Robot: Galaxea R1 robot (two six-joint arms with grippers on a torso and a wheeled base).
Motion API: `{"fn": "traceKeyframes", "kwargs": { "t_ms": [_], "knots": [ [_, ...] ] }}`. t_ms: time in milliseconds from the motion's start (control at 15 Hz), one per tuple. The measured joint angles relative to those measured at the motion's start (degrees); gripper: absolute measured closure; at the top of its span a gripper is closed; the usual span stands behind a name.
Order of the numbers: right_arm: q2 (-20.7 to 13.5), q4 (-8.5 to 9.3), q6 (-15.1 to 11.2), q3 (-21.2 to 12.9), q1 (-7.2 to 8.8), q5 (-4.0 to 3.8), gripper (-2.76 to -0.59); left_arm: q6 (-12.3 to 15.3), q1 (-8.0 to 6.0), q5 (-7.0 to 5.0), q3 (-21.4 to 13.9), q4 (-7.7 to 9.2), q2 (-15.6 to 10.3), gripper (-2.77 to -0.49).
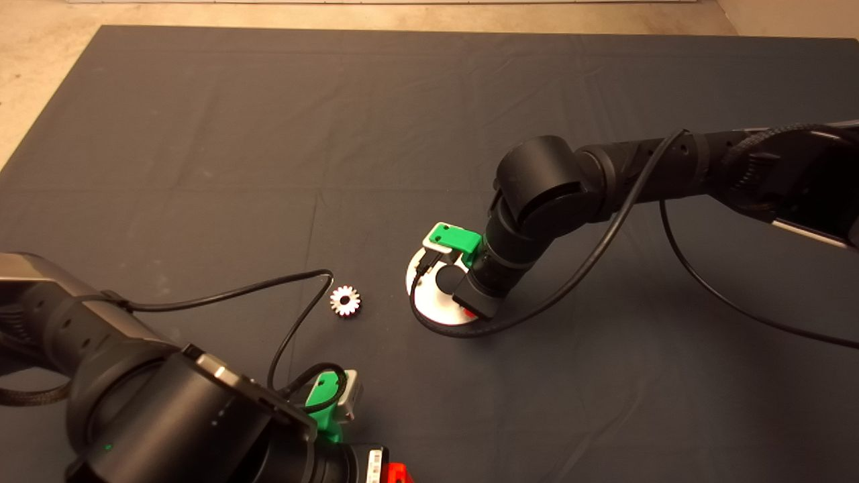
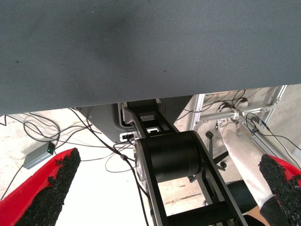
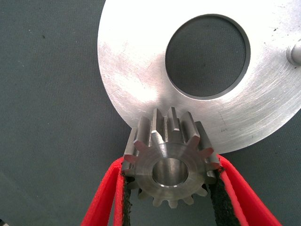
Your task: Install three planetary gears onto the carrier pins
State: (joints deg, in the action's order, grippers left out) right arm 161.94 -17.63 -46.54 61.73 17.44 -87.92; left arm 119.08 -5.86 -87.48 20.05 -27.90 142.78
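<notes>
Two gears show here: one sits clamped between the black pads of the right gripper [image 3: 170, 188], and a second gear [image 1: 345, 300] lies flat on the dark mat [image 1: 201, 134] of the tabletop, well apart from either arm, to the left of the disc in the head view. The held gear [image 3: 170, 162] is gripped on both flanks by the red fingers [image 3: 106, 197], its centre hole facing the wrist camera, and it hangs over the rim of the shiny carrier disc [image 3: 136, 70]. That disc shows its large central hole, and one carrier pin [image 3: 294, 52] stands at the disc's far edge, apart from the gear; no pin can be seen under the gear. From above, the right arm comes in from the right and covers part of the disc [image 1: 429, 310]. The left gripper [image 2: 160, 188] waits at the lower left edge of the mat, fingers [image 2: 56, 181] spread wide and holding nothing, looking out past the mat's edge at cables and the robot's frame.
</notes>
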Motion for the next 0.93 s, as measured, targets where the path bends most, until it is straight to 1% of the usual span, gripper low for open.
{"fn": "traceKeyframes", "kwargs": {
  "t_ms": [400,733,933],
  "knots": [
    [-0.02,-0.12,0.05,-0.07,0.02,0.00,-0.91,-0.01,0.02,0.00,0.00,-0.02,-0.98,-2.77],
    [-0.06,-0.20,0.22,-0.85,0.02,-0.01,-0.90,-0.04,0.01,0.00,0.00,-0.03,-1.66,-2.77],
    [-0.06,-0.20,0.24,-1.12,0.02,0.00,-0.90,-0.04,0.01,-0.02,0.00,-0.07,-1.68,-2.77]
  ]
}}
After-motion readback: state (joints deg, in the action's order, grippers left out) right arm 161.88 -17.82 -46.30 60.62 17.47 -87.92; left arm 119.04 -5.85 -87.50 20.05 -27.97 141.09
